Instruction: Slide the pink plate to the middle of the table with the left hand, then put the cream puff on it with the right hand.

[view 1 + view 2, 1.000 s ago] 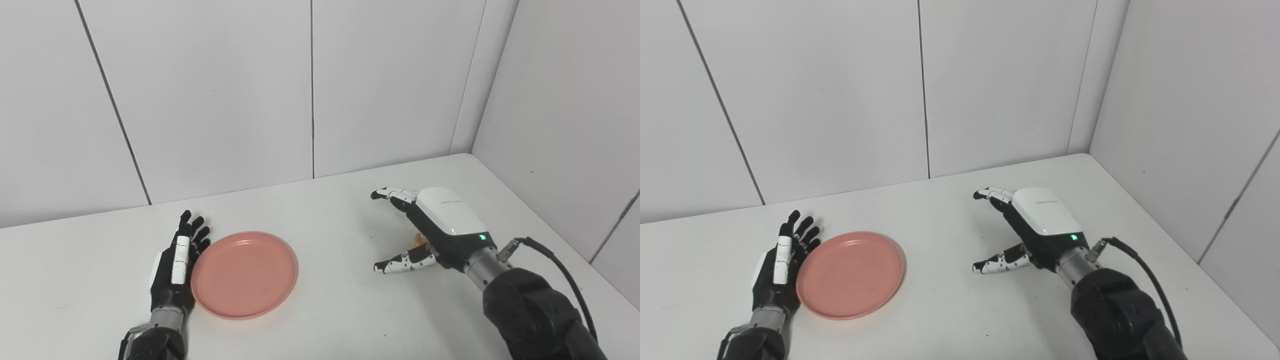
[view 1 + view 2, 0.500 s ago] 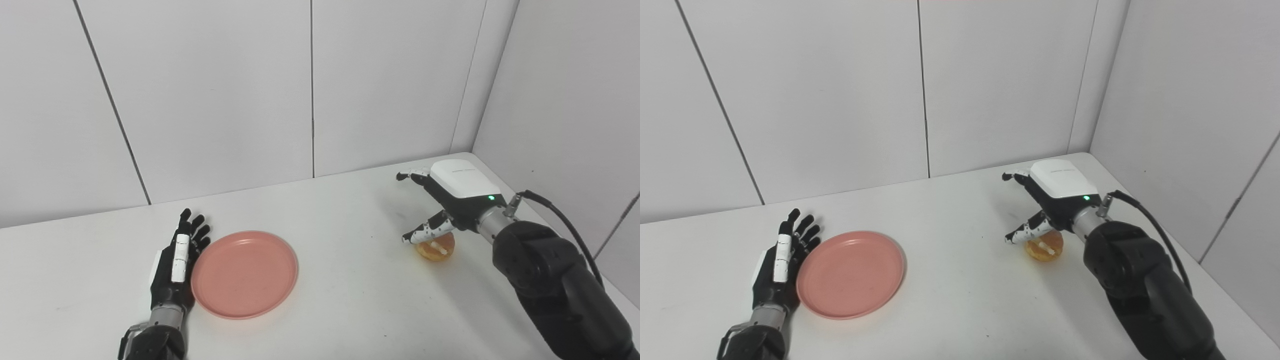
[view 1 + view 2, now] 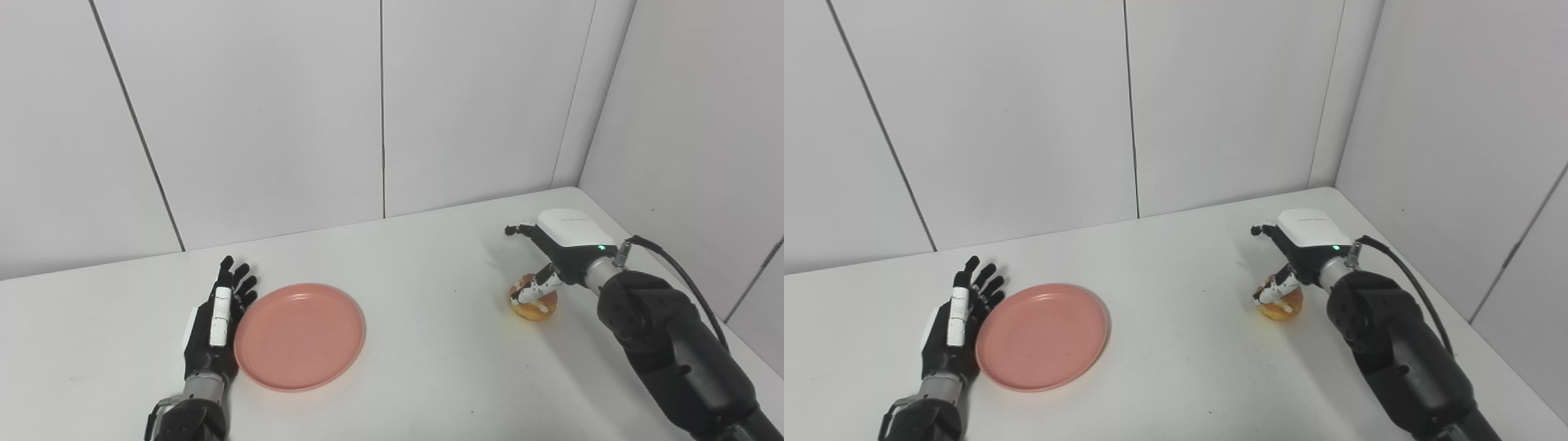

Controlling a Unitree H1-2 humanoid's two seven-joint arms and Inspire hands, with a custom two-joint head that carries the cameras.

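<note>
A round pink plate (image 3: 299, 335) lies flat on the white table (image 3: 416, 367), left of the middle. My left hand (image 3: 215, 321) rests on edge against the plate's left rim, fingers fanned apart, holding nothing. A golden cream puff (image 3: 533, 306) sits at the right of the table. My right hand (image 3: 560, 254) hovers over the puff with its fingers spread; the thumb reaches down in front of the puff's top, while the other fingers point away past it. Nothing is held in it.
White wall panels close the table at the back and along the right side, meeting in a corner (image 3: 572, 184) just behind the right hand. A black cable (image 3: 686, 275) loops from the right wrist.
My right hand has swung from the table's middle right back toward the far right corner, uncovering the cream puff and settling over it. The left hand and the plate have stayed put.
</note>
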